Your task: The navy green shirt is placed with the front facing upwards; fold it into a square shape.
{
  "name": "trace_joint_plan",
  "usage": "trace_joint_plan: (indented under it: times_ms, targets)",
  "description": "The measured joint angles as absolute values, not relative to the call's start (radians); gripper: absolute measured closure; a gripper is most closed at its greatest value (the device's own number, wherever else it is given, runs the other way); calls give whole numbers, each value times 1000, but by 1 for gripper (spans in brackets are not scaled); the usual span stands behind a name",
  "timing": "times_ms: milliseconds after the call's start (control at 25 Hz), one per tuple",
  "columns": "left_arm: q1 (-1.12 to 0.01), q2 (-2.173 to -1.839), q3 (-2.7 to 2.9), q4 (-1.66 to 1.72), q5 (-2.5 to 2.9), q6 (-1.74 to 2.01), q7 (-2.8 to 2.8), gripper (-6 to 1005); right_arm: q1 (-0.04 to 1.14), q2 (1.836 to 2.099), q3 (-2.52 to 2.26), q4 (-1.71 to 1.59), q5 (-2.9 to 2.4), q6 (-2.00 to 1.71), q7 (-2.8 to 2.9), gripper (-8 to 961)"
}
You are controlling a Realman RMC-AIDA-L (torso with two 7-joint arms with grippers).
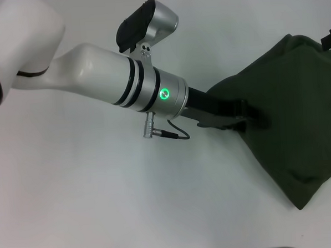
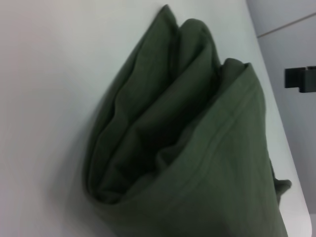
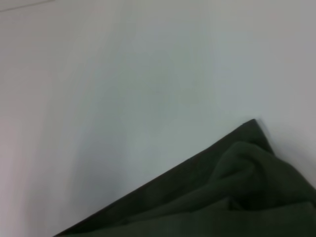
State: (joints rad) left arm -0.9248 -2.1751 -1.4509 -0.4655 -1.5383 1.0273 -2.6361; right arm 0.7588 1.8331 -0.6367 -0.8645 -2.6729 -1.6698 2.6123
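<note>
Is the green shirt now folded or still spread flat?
Folded. The green shirt lies bunched in several stacked layers, with the left gripper at its edge; it is not a neat square.

My left wrist view: the navy green shirt [image 2: 197, 163] lies bunched in stacked folds on the white tabletop [image 2: 44, 98], plain green showing; a dark hand [image 2: 301, 79] sits far off at the edge.

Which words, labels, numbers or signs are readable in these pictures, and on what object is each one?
No words or numbers can be read in any view.
Left arm: a lit green round sign on its wrist ring, symbol too small to read.
Shirt: plain green cloth only, no lettering or label visible.
</note>
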Motion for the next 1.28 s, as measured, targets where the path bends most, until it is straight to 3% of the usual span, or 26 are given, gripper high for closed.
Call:
trace_joint_plan:
  times_ms: [40, 160, 400, 920, 1280]
  targets:
    - [-926, -2175, -1451, -465, -1539, 1027, -2636, 316, 759, 1833, -637, -865, -2670, -1671, 2612, 475]
    - [-928, -2175, -1449, -464, -1539, 1021, -2636, 537, 760, 1833, -637, -867, -2666, -1676, 2613, 475]
    - [-924, -2175, -1448, -464, -1539, 1017, -2637, 772, 762, 1833, -638, -866, -2666, -1678, 2614, 476]
    - [-895, -2162, -1453, -490, -1525, 1055, -2634, 959, 762, 1837, -645, -861, -2666, -1679, 2619, 477]
    - [-780, -2088, -1566, -641, -1358, 1111, -2721, 962, 761, 1847, -639, -859, -2666, -1691, 2622, 478]
